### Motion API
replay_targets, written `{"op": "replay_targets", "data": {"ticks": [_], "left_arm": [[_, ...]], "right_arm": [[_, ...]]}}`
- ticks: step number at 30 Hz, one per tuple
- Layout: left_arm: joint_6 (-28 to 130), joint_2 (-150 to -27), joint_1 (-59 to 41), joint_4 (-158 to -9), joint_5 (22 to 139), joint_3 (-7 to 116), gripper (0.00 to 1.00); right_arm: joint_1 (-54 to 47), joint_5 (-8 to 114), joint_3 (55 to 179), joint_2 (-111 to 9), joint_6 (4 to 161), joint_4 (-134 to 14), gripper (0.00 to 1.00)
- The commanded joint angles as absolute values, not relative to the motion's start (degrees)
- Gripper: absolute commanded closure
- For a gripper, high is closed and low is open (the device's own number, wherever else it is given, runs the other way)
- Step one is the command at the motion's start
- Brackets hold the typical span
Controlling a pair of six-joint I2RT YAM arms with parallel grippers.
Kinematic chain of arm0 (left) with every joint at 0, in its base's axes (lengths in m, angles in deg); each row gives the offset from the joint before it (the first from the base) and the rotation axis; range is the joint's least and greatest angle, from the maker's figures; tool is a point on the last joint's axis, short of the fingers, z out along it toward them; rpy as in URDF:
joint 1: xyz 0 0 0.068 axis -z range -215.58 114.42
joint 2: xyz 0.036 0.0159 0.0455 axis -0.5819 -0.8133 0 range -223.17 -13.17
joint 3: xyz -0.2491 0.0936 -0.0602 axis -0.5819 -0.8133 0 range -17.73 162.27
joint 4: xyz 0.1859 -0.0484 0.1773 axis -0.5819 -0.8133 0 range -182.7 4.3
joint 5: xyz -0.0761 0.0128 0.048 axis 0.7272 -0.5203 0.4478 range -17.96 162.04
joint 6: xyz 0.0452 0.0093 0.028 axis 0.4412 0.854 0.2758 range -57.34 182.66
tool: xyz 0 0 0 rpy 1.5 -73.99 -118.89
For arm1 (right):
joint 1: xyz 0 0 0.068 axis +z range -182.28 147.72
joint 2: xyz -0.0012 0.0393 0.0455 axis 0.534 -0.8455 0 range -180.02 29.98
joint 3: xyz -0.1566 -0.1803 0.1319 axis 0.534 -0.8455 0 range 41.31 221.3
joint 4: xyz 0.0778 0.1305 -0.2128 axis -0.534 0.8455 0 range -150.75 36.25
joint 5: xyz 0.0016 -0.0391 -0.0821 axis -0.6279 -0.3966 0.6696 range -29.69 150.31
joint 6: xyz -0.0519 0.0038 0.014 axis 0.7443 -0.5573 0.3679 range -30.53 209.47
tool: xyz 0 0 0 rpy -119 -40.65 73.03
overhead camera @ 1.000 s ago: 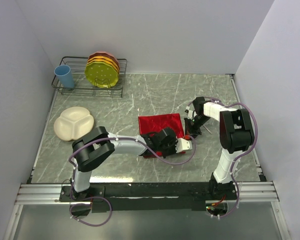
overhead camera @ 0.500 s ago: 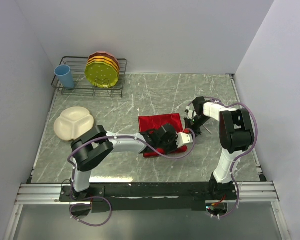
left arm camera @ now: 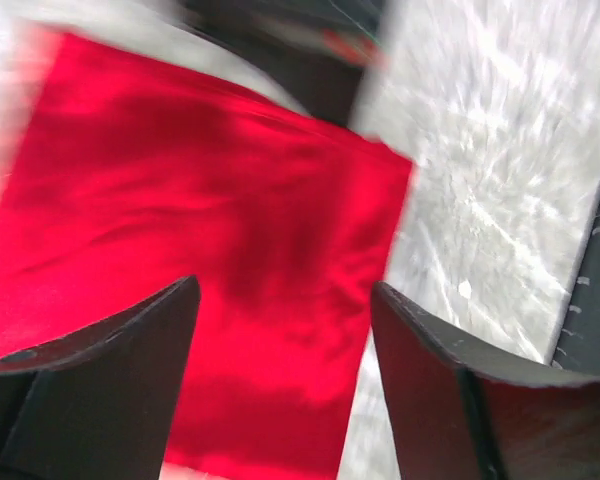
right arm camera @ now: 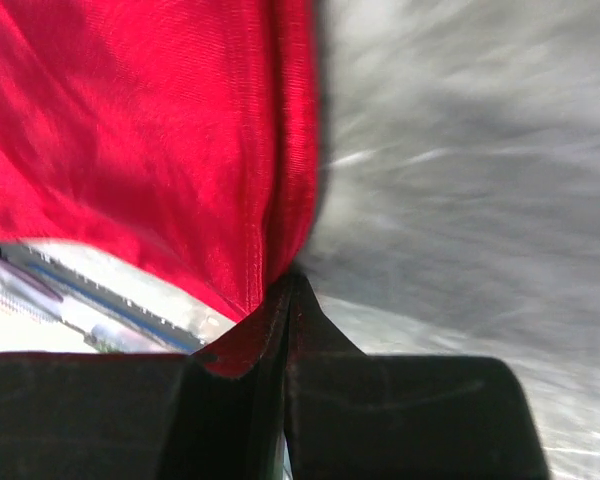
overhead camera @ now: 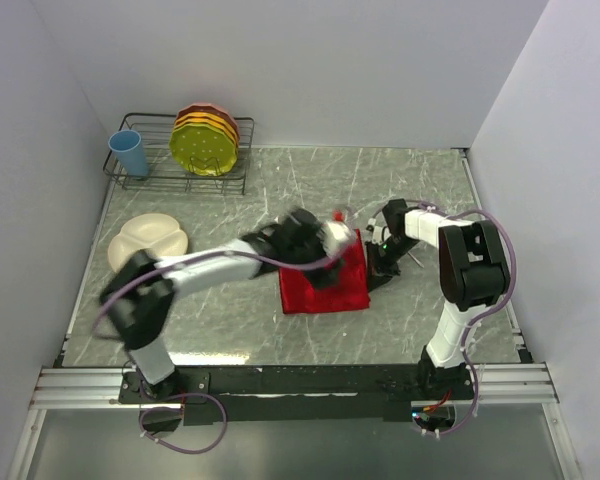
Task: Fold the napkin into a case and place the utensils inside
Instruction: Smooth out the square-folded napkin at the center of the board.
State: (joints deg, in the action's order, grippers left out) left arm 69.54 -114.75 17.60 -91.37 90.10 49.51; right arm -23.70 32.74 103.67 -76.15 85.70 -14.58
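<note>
Lying flat on the grey marbled surface (overhead camera: 180,310), the napkin (overhead camera: 330,292) sits near the middle, between the two arms, as a rough red rectangle with its near edge towards the arm bases. The left gripper (overhead camera: 330,250) hangs over the far part of the cloth, and the whole arm is blurred in the top view. In its wrist view the left gripper (left arm camera: 285,370) has its dark fingers (left arm camera: 90,400) spread wide with nothing between them. Only the shiny red napkin (left arm camera: 210,230) shows below, one corner of it ending against the bare surface (left arm camera: 480,150).

The right gripper (overhead camera: 377,265) is low at the napkin's right edge. Its wrist view shows the right gripper (right arm camera: 290,300) pressed together on the cloth — the fingertips meet in a narrow point, and a fold of the napkin (right arm camera: 150,130) is pinched there. The fabric rises away from the pinch in a doubled hem, with the grey surface (right arm camera: 460,150) blurred to the right.

Well apart from the cloth, at the far left, a wire dish rack (overhead camera: 225,185) holds a blue cup (overhead camera: 130,152) and a stack of yellow plates (overhead camera: 205,142) standing on edge — the rearmost one looks orange. A cream divided plate (overhead camera: 147,246) lies on the surface in front of the rack, just beyond the left arm's elbow.
</note>
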Motion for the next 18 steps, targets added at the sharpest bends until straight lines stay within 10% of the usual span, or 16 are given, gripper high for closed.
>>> {"op": "replay_targets", "data": {"ticks": [1, 8, 18], "left_arm": [[66.43, -98.37, 7.43, -100.79, 98.74, 46.52, 0.24], [77.15, -90.17, -7.97, -113.28, 101.82, 38.88, 0.22], [85.26, -88.24, -15.28, -119.37, 104.73, 35.53, 0.29]], "right_arm": [[-19.89, 30.61, 100.11, -74.35, 86.04, -17.50, 1.00], [-9.19, 22.88, 97.56, -72.68, 80.43, -23.57, 0.99], [-13.99, 29.72, 107.82, -66.00, 90.68, -7.86, 0.73]]}}
